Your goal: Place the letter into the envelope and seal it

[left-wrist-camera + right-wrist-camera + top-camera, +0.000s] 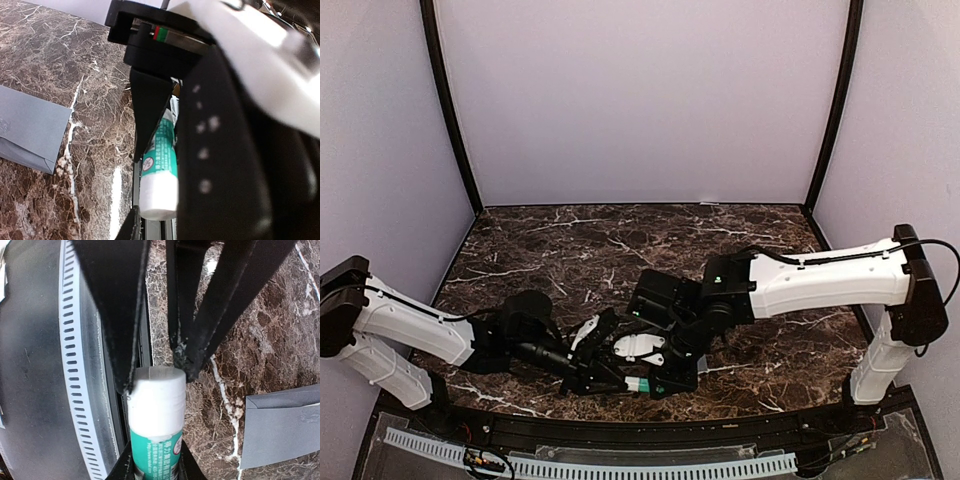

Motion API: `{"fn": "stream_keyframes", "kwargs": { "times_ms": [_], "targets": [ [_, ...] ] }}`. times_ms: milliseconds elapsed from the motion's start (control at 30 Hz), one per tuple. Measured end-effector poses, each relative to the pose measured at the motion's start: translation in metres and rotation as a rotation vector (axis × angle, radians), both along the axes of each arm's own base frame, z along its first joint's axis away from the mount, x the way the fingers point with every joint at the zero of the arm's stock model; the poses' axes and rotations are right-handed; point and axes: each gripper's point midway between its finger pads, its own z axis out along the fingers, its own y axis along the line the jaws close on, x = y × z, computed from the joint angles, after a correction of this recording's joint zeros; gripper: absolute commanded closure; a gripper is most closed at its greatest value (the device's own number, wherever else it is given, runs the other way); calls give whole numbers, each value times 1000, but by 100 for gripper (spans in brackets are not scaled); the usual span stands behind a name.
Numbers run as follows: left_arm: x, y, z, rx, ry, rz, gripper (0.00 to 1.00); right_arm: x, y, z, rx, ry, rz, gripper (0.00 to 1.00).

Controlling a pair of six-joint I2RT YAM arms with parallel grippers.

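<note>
Left tool clamped on white cap (156, 400) of glue stick (155, 445), right tool clamped on its green body, grey envelope (280, 425) flat on counter (280, 330) beside stick, letter unseen; advise pulling cap off straight, body gripped firm.

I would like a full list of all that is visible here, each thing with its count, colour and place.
glue stick: one, green body with white cap, held between both grippers above the table's near edge
envelope: one, blue-grey, flat on the table beside the grippers
letter: none in view
table: one, dark brown marble with white veins
walls: three, pale lilac, around the table
poles: two, black, at the far corners
slotted strip: one, white, along the front edge
left gripper: one, black, shut on the white cap
right gripper: one, black, shut on the green body
</note>
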Motion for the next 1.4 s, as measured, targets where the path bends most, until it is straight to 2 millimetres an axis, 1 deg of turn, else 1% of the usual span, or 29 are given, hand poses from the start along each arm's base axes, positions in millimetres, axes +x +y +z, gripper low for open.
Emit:
{"fn": "stream_keyframes", "kwargs": {
  "times_ms": [333, 467, 600, 667, 767, 833, 867, 967, 1033, 1100, 1167, 1267, 1333, 1400],
  "targets": [
    [-1, 2, -4, 7, -5, 2, 94, -9, 4, -7, 13, 132, -118, 100],
    [1, 2, -4, 9, -14, 16, 93, -8, 4, -8, 16, 149, -158, 100],
    [7, 3, -1, 5, -41, 52, 91, -3, 4, -9, 41, 132, -197, 100],
    [12, 4, 5, -6, -64, 79, 89, 2, 6, -7, 77, 120, -218, 100],
    [23, 6, 26, -60, -129, 140, 84, 10, 11, -1, 146, 98, -245, 100],
    [28, 6, 45, -115, -175, 175, 81, 18, 27, 13, 250, 74, -252, 100],
    [30, 7, 54, -137, -192, 190, 79, 21, 31, 20, 294, 64, -260, 100],
    [36, 12, 79, -206, -246, 242, 75, 34, 32, 41, 394, 32, -297, 100],
    [39, 17, 89, -236, -269, 271, 71, 45, 26, 51, 439, 8, -339, 100],
    [37, 21, 90, -241, -275, 281, 68, 65, 15, 61, 472, -33, -413, 100],
    [37, 25, 85, -229, -275, 295, 64, 88, 1, 69, 494, -84, -504, 100],
    [41, 30, 80, -215, -281, 329, 60, 121, -22, 78, 500, -170, -640, 100],
    [46, 33, 82, -214, -291, 363, 57, 143, -40, 81, 483, -233, -740, 100],
    [50, 36, 85, -219, -300, 392, 54, 162, -57, 79, 452, -281, -826, 100]
  ]
}}
